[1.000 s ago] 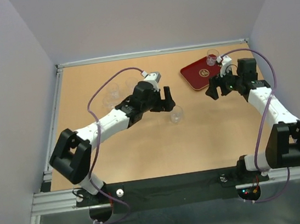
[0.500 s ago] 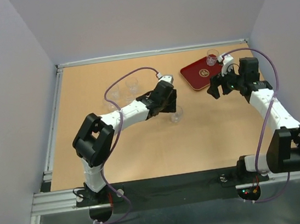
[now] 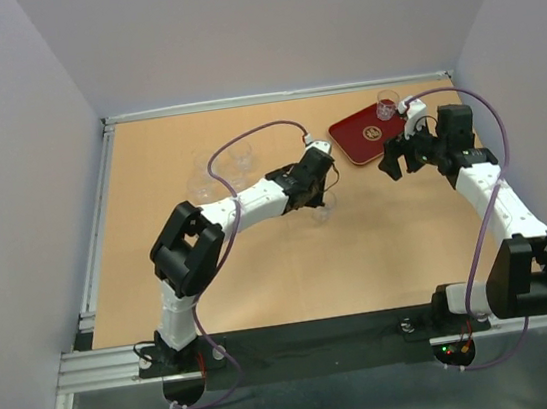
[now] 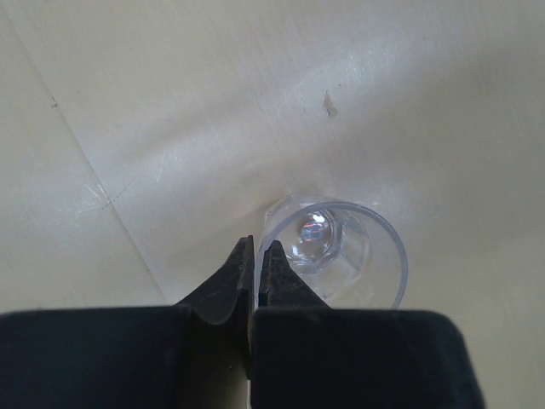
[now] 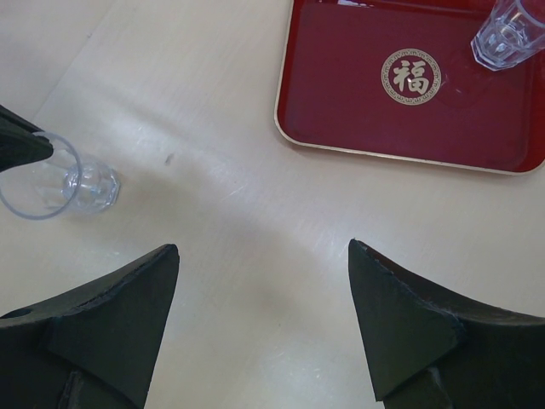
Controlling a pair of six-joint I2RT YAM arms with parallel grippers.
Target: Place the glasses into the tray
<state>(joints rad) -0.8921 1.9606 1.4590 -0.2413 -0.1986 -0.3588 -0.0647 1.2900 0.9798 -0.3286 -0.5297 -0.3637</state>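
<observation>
Tray (image 5: 341, 102) emblem (image 5: 411, 76) reads 福. Left gripper (image 4: 256, 256) clamped on rim of upright glass (image 4: 336, 251), axis vertical, mouth up. Right gripper (image 5: 264, 281) jaws apart, empty.

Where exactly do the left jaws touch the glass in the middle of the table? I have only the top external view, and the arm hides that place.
Observer: In the left wrist view the left jaws are shut on the glass. They pinch its thin wall at the rim.
Operator: Do the right jaws hold anything?
Observer: No. The right wrist view shows them wide open, with only bare table between them.
Operator: Is the other glass really inside the tray?
Observer: Yes. The second glass stands on the red floor of the tray, apart from the emblem.
</observation>
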